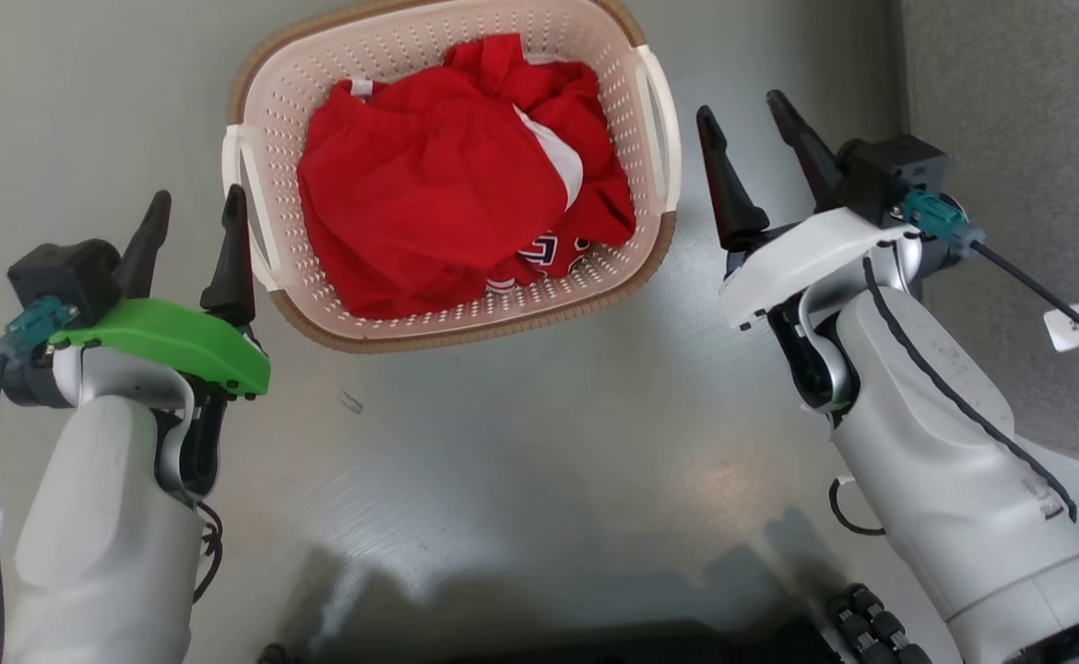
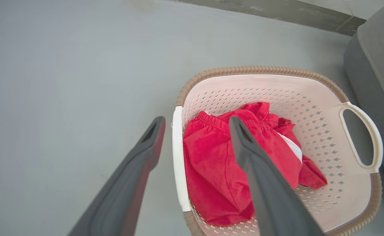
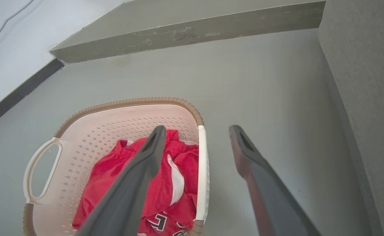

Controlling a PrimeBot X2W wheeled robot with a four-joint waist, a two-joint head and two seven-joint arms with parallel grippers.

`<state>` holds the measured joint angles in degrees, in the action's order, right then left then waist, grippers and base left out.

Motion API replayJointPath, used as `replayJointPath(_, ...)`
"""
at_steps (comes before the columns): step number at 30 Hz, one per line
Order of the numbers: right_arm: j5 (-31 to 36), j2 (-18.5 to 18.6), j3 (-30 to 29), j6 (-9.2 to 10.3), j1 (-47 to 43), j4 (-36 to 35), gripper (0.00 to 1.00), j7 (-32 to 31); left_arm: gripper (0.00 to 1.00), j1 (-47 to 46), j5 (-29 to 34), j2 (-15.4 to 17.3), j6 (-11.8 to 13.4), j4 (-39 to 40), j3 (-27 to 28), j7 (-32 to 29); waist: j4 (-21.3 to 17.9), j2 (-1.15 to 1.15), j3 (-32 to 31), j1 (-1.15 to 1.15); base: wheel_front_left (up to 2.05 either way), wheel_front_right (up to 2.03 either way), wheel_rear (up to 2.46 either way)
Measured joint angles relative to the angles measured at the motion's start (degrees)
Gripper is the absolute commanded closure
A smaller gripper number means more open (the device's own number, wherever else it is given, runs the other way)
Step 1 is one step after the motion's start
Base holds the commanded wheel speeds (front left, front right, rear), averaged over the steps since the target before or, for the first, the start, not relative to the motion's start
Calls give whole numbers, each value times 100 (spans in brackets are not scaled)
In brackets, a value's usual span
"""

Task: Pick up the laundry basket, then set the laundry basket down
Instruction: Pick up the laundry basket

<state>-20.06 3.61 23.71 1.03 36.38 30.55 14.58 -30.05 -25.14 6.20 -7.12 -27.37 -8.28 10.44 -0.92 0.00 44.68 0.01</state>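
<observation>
I'm noting the laundry basket (image 1: 383,55) lying btwn L gripper (image 1: 196,198) and R gripper (image 1: 741,104), both w/ fingers spread; L hovering at the left handle (image 1: 249,212), R standing just off the right handle (image 1: 664,120).

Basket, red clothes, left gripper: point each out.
basket (image 1: 383,55), head view, on its far perforated wall.
red clothes (image 1: 429,184), head view, on the middle of the heap.
left gripper (image 1: 198,195), head view, midway between its fingertips.
</observation>
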Motion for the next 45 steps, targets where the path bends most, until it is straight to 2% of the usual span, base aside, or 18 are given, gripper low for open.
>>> replayJointPath(15, -380, 4, 290, -166, 805, 1190, 0, -74, 0, -875, -509, 51, 0, -1091, -382, -446, 69, 0, 475, -1, 0, 0, 0)
replayJointPath(28, -586, 19, 566, -326, 1560, 2027, 0, -326, 0, -1607, -756, 46, 0, -1705, -768, -658, 248, 0, 950, 0, 0, 0, 0)
replayJointPath(45, -883, 27, 901, -409, 2115, 2559, 0, -486, 0, -2184, -1093, -64, -1, -2194, -1239, -810, 456, 0, 1356, 0, 0, 0, 0)
